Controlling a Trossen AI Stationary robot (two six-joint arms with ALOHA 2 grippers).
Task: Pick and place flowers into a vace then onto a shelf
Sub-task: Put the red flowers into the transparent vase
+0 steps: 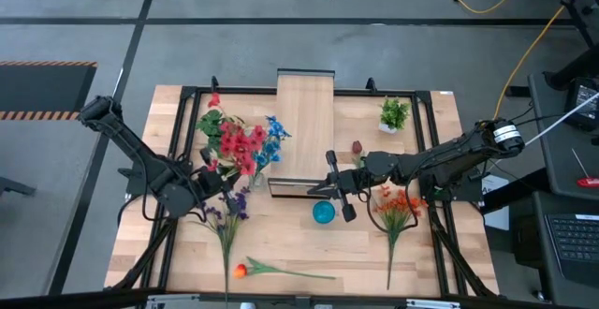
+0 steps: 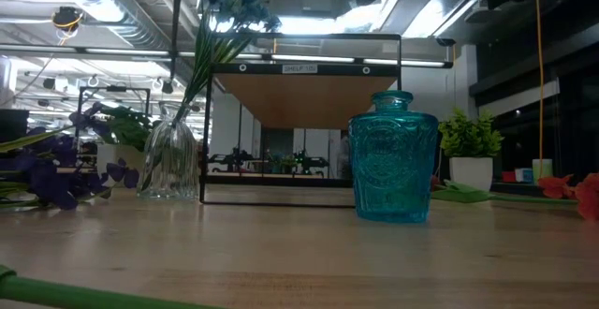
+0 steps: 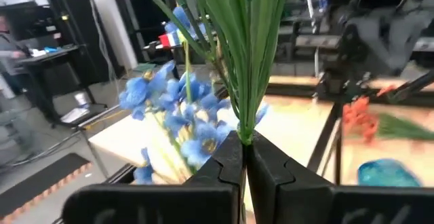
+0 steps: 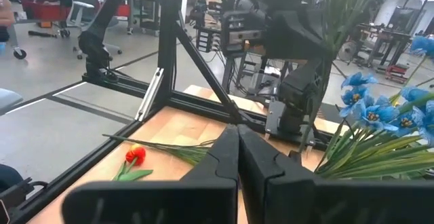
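Blue flowers (image 1: 245, 143) stand in a clear vase (image 2: 170, 162) beside the light-wood shelf (image 1: 304, 122), and the left gripper holds up red ones. Purple (image 1: 226, 211), orange (image 1: 397, 206) and red-orange (image 1: 241, 271) stems lie loose on the table.

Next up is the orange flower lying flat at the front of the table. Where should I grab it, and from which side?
Grip the orange flower on its bare green stem, roughly midway, rather than on the soft bloom. It lies flat along the table's front edge, so come straight down from above with the fingers set across the stem. The right gripper looks nearer.

Overhead, table-level, two wrist views
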